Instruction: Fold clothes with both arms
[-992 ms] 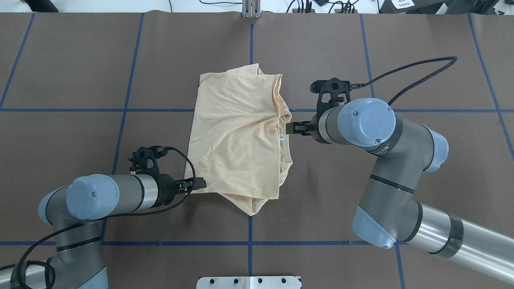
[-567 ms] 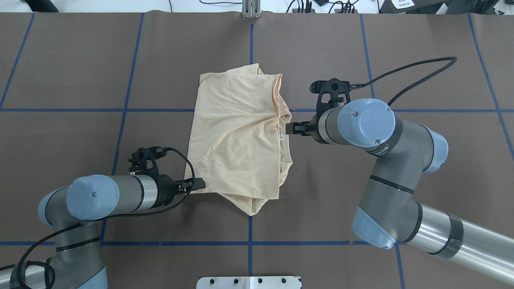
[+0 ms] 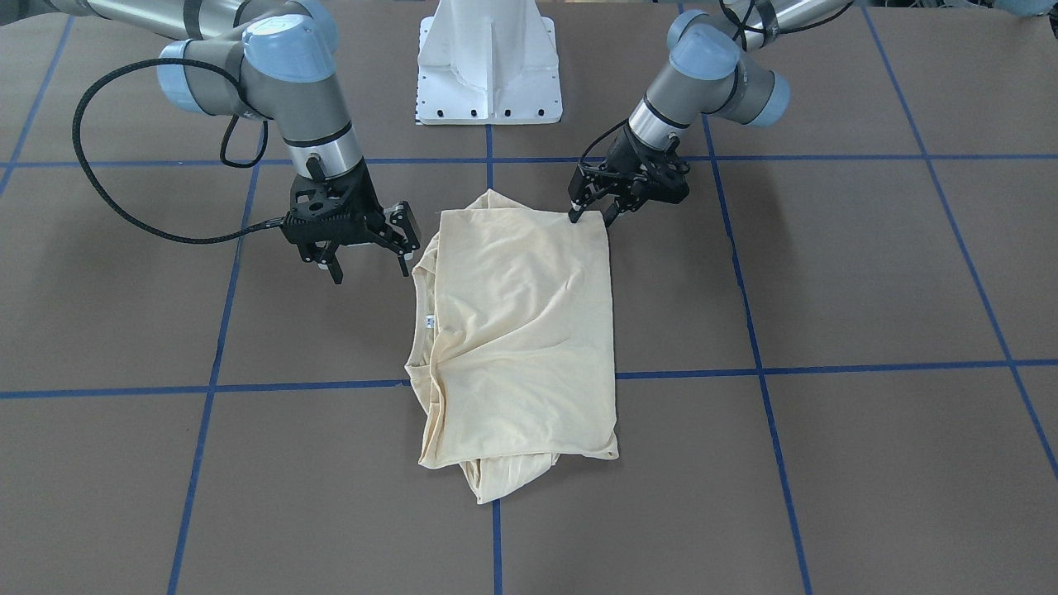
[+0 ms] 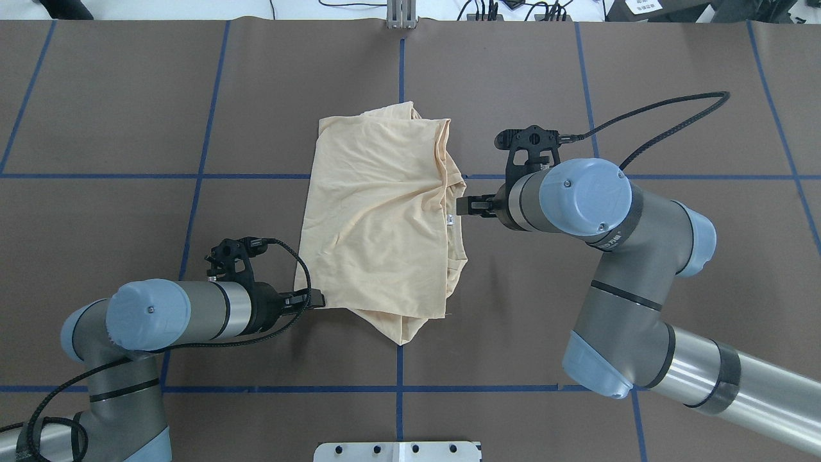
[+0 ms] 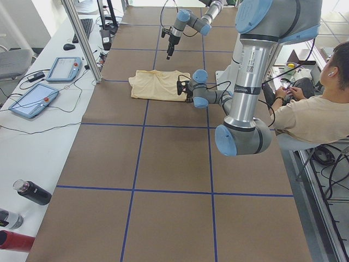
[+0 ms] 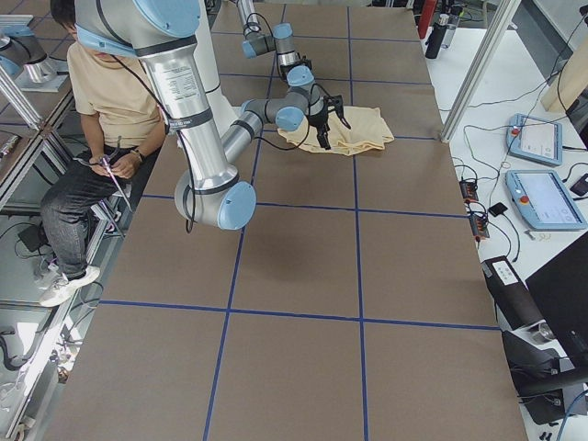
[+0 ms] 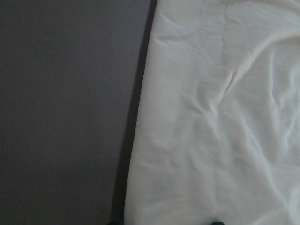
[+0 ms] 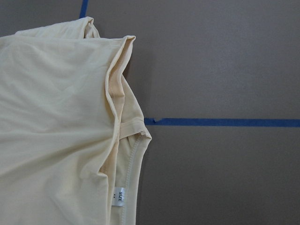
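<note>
The cream-yellow shirt (image 4: 378, 218) lies folded on the brown table (image 4: 128, 115); its navy print is hidden. It also shows in the front view (image 3: 521, 330). The collar with its white label (image 8: 119, 196) faces my right side. My left gripper (image 4: 316, 298) is open and low at the shirt's near left corner (image 3: 592, 216). The left wrist view shows the shirt's edge (image 7: 140, 140) running between the jaws. My right gripper (image 3: 370, 266) is open, above the table just beside the collar (image 4: 464, 205), not touching cloth.
The white base pedestal (image 3: 488, 66) stands at the robot's side of the table. Blue tape lines (image 4: 399, 385) cross the table. A seated operator (image 5: 311, 114) and control tablets (image 5: 32, 101) are beside the table; bottles (image 5: 32, 192) stand on the side bench.
My left gripper has eased slightly down and back toward the shirt's corner. The right arm and the shirt have not visibly moved.
</note>
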`<state>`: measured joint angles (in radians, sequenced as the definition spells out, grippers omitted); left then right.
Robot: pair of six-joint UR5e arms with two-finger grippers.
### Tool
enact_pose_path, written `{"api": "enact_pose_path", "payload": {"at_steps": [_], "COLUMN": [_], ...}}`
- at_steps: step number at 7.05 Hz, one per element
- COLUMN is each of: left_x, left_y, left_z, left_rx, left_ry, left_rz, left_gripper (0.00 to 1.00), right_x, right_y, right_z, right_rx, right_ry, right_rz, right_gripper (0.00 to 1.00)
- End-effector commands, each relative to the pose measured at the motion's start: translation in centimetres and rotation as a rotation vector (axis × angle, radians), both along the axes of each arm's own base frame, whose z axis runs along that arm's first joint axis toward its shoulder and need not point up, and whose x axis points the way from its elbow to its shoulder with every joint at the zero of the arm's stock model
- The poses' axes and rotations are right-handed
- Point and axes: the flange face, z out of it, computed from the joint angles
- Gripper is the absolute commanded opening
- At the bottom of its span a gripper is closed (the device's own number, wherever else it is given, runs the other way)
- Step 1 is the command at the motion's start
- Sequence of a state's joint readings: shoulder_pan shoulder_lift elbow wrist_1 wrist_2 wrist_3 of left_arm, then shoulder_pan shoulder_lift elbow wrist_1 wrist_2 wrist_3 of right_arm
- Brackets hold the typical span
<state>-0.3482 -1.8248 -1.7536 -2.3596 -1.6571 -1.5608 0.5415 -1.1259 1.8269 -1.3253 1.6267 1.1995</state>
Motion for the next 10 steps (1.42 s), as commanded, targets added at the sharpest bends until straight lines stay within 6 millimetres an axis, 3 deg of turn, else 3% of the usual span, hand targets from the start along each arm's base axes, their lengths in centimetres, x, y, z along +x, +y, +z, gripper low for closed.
{"api": "enact_pose_path", "payload": {"at_steps": [1, 3, 4, 7, 10], "left_x": [0.0, -0.4, -0.3, -0.3, -0.4], "left_y": [0.0, 0.0, 0.0, 0.0, 0.0], "left_z": [-0.2, -0.8, -0.7, -0.7, -0.5], "left_rx": [-0.002, 0.002, 0.002, 0.003, 0.003], "left_ry": [0.005, 0.017, 0.014, 0.015, 0.012], "left_rz": [0.000, -0.005, -0.005, -0.008, -0.010], "left_gripper": [0.00, 0.00, 0.00, 0.00, 0.00], "right_x": [0.0, -0.3, -1.6, -8.6, -12.4], "right_y": [0.0, 0.4, 1.8, 10.2, 11.9], "right_z": [0.0, -0.3, -0.6, -0.7, 1.3], "right_rx": [0.001, -0.014, -0.105, -0.185, -0.180], "right_ry": [0.001, -0.014, -0.065, -0.123, -0.076], "right_rz": [0.000, 0.007, 0.099, 0.229, 0.266], "right_gripper": [1.00, 1.00, 0.98, 0.95, 0.85]}}
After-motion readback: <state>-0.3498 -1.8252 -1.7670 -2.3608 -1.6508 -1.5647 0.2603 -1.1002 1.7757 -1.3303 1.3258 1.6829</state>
